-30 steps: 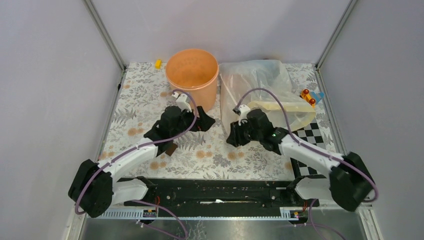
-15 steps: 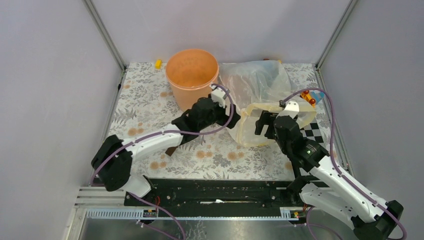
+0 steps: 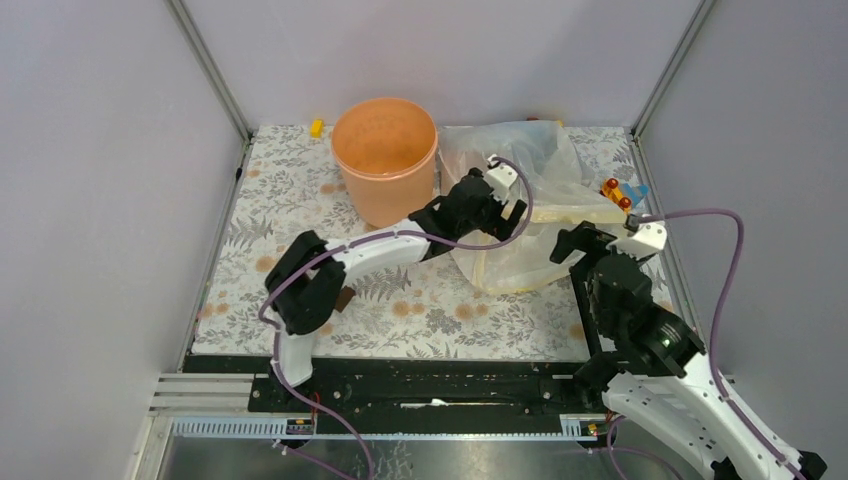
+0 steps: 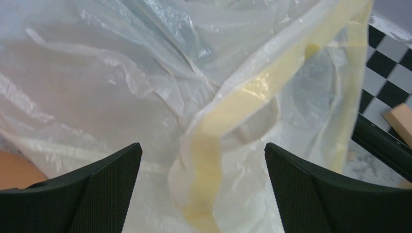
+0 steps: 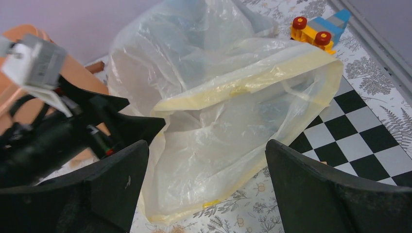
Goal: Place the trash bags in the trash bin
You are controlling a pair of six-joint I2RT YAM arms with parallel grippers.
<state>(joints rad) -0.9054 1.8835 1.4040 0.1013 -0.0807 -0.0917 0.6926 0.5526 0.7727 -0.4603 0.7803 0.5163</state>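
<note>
Swung rightward, left end effector (image 4: 201, 148) hovers agape over yellow bag (image 5: 233, 87) (right end effector (image 5: 206, 145) likewise spread), near bucket (image 3: 390, 195).

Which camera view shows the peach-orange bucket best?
Top external: nearly the whole bucket shows, rim, inside and wall. Right wrist catches only part of its side at the left edge; left wrist only an orange sliver at lower left.

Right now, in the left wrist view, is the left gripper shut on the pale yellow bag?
No: the left gripper stands wide open, the pale yellow plastic bag's rim loose between its fingers.
</note>
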